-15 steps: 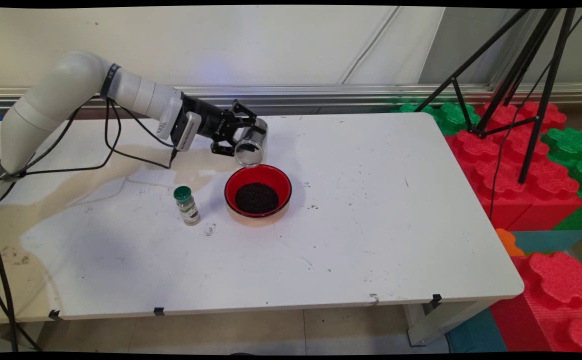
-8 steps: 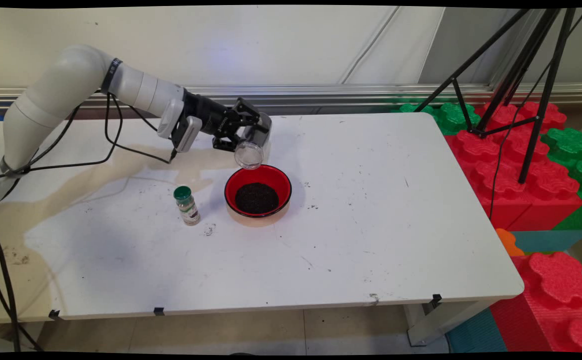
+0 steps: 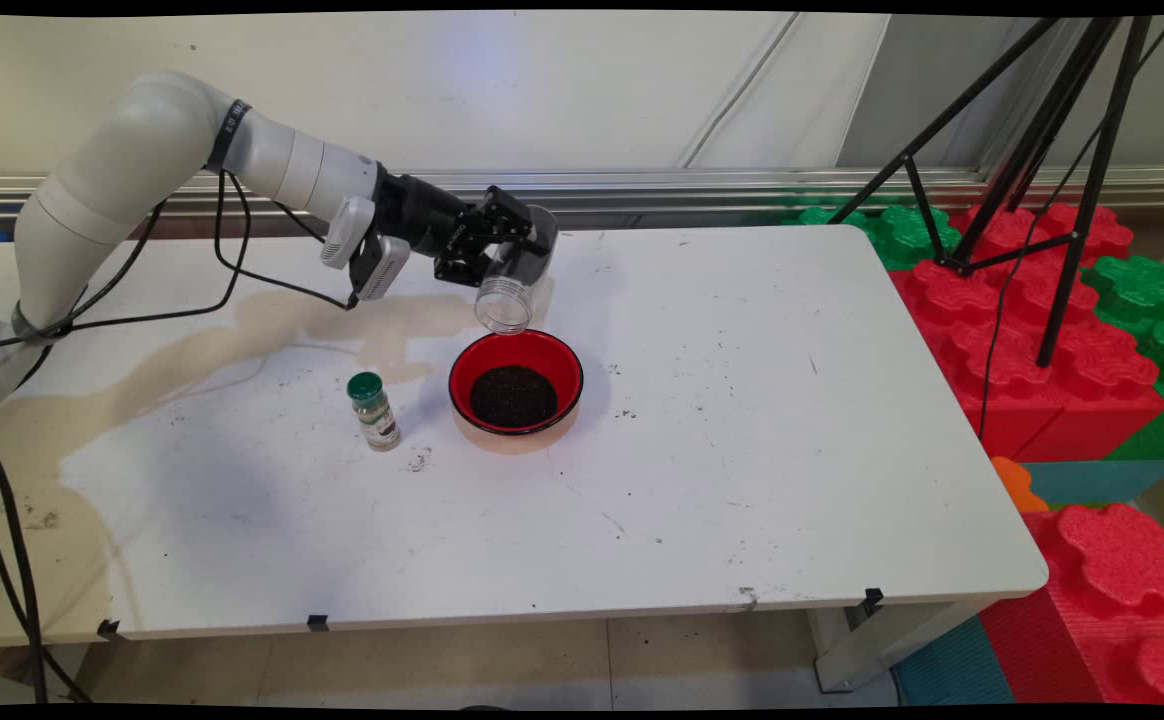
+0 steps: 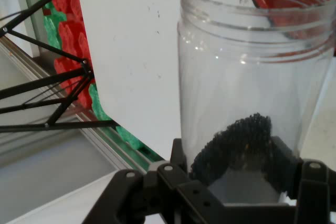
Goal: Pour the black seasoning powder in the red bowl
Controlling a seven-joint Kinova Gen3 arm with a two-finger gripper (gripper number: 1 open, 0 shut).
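Observation:
My black gripper [image 3: 514,250] is shut on a clear plastic jar [image 3: 514,274], held tilted with its open mouth pointing down toward the far rim of a red bowl [image 3: 516,385]. The bowl stands on the white table [image 3: 742,420] and holds a heap of dark grains. In the hand view the jar [image 4: 247,77] fills the right side, with a small clump of dark grains left near its bottom, between my fingers. A small spice bottle [image 3: 374,411] with a green cap stands upright left of the bowl.
My arm's brownish shadow spreads over the table's left part, and dark crumbs lie near the bottle and bowl. A black tripod [image 3: 1032,150] stands over red and green foam blocks [image 3: 1042,340] to the right of the table. Black cables hang from the arm.
My gripper has risen a little and moved right with the jar. The jar has turned, so its mouth points less at the camera. Bowl and bottle have not moved.

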